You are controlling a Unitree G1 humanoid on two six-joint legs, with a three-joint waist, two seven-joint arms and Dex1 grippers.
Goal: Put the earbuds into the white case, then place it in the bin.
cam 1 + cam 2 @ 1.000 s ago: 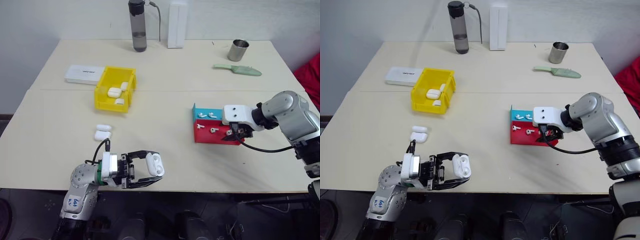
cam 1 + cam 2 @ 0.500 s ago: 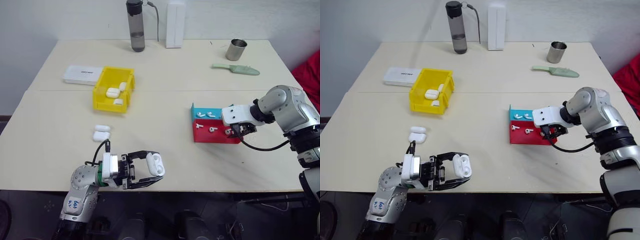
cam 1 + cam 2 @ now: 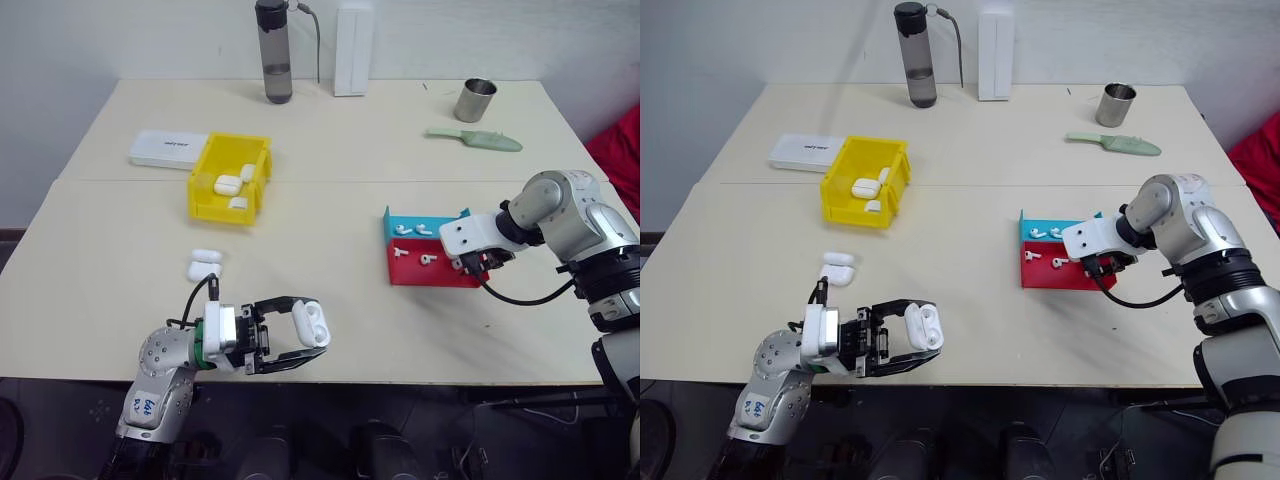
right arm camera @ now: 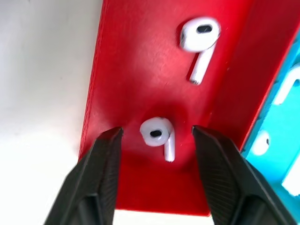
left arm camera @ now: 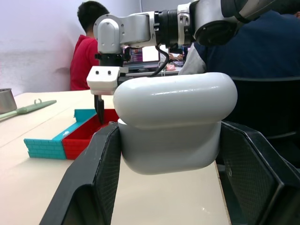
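your left gripper [image 3: 303,342] sat low over the near edge of the table [image 3: 330,210], its jaws clamped on the white case [image 3: 311,324], which was held sideways between the two black fingers [image 5: 96,173]. from the left wrist the case showed as a rounded shell with a seam between lid and body; whether the lid was fully down i could not tell.

your right gripper [image 4: 157,154] pointed steeply down into the red half of the red and blue tray [image 3: 405,271], jaws apart, one finger either side of an earbud [image 4: 158,135] lying on the red floor. the fingertips [image 4: 107,145] stood just beside that earbud, and i could not tell if they touched it. a second earbud [image 4: 200,41] lay further along the same red compartment, apart from the first. more earbuds lay in the blue compartment [image 4: 281,136] next to it.

the yellow bin [image 3: 229,179] stood well to the left on the table, far from both grippers, with several white cases [image 3: 228,185] already inside. one more case [image 3: 205,264] lay on the tabletop between the bin and your left gripper. to the left of the bin lay a flat white box [image 3: 168,148]. at the far edge stood a dark bottle [image 3: 275,50] and a white upright box [image 3: 353,48]; to the right were a metal cup [image 3: 476,100] and a green scoop [image 3: 475,139]. a person in red [image 5: 87,51] was seated in the background.
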